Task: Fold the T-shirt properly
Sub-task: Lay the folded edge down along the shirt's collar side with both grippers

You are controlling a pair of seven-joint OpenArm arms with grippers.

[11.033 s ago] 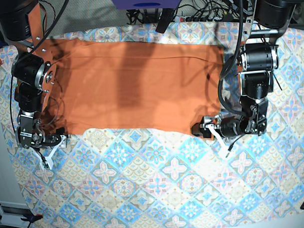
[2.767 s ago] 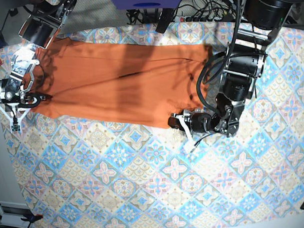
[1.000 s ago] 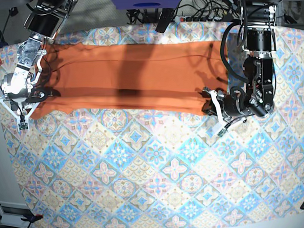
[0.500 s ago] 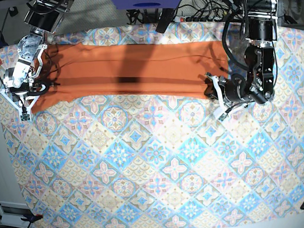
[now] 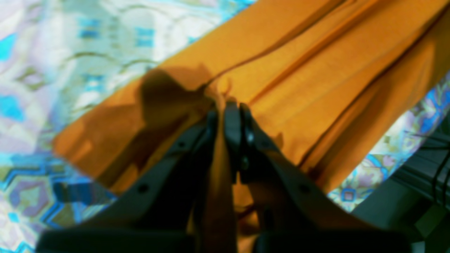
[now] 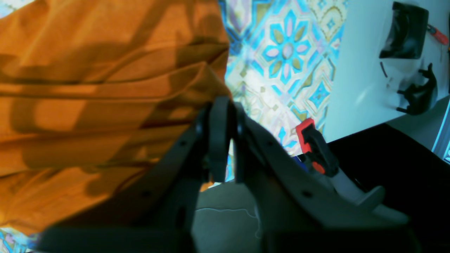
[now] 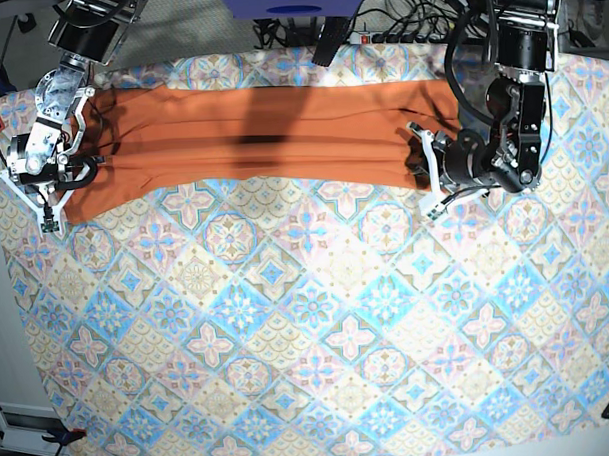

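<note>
The orange T-shirt (image 7: 261,139) lies as a long narrow band across the far side of the table, layered in lengthwise folds. At the band's right end, my left gripper (image 7: 419,164) is shut on the near edge; the left wrist view shows its dark fingers (image 5: 223,107) pinching a fold of orange fabric (image 5: 316,70). My right gripper (image 7: 68,181) is shut on the left end. In the right wrist view its fingers (image 6: 225,103) close on the corner of the stacked fabric layers (image 6: 88,105).
The blue-and-beige tile-patterned tablecloth (image 7: 318,318) covers the whole table in front of the shirt. Cables and a power strip (image 7: 397,15) lie behind the back edge. A red-handled clamp (image 6: 311,140) sits at the table's edge beside my right gripper.
Both grippers have carried the shirt's near edge toward the back of the table. The orange band is narrower, and more tablecloth shows in front of it.
</note>
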